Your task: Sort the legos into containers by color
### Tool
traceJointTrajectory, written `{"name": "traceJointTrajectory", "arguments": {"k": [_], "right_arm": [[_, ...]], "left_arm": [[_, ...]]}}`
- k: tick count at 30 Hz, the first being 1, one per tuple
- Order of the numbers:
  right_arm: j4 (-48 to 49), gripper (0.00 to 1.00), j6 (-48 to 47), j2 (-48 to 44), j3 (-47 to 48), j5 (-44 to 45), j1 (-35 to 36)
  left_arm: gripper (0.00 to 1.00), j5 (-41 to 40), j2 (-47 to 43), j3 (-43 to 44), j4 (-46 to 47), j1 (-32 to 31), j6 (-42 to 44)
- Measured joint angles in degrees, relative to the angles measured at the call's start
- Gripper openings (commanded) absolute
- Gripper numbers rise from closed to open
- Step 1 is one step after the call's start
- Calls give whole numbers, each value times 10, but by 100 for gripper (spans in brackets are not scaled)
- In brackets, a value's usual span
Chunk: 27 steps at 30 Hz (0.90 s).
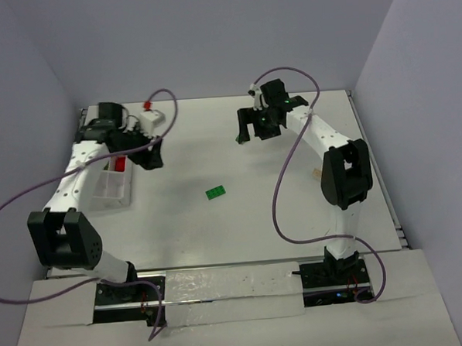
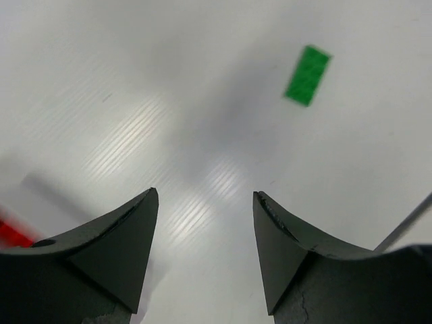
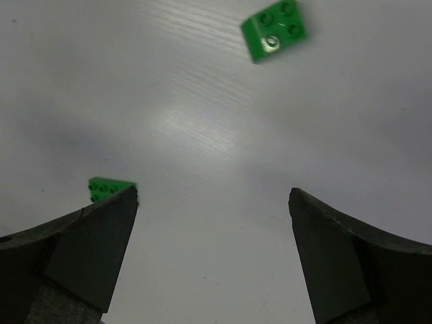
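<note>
A flat green lego (image 1: 215, 192) lies on the white table between the arms; in the left wrist view this green lego (image 2: 307, 74) shows ahead and to the right. The white container (image 1: 110, 187) stands at the left with a red lego (image 1: 120, 163) in a far compartment. My left gripper (image 1: 152, 155) (image 2: 205, 194) hangs just right of the container, open, with only bare table between its fingers. My right gripper (image 1: 252, 133) (image 3: 213, 191) is wide open over the far table. A square green lego (image 3: 275, 30) lies ahead of it. Another green lego (image 3: 104, 187) peeks from behind its left finger.
A small white piece with a red top (image 1: 152, 111) is part of the left arm's hand, by its purple cable. Grey walls close in the table (image 1: 219, 236) at the back and on both sides. A red blur (image 2: 10, 233) shows at the left wrist view's left edge.
</note>
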Motion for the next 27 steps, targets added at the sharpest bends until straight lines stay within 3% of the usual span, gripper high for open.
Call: {"name": "traceJointTrajectory", "arguments": {"k": [5,8,14,27], "right_arm": [[1,100,-1,-1,-39,5,-72],[1,100,-1,-3,-55,8,-106],[1,100,-8,-30,-87,3,-162],[2,100,-18,-52,-107,-20,-205]], "left_arm": [[66,-27,117,45,13,-186,-43],[67,-39,184,83,4,-232,-49],[68,-86,312,213,-50,-292,-60],[69,-154,414,270,-109,-365,-77]]}}
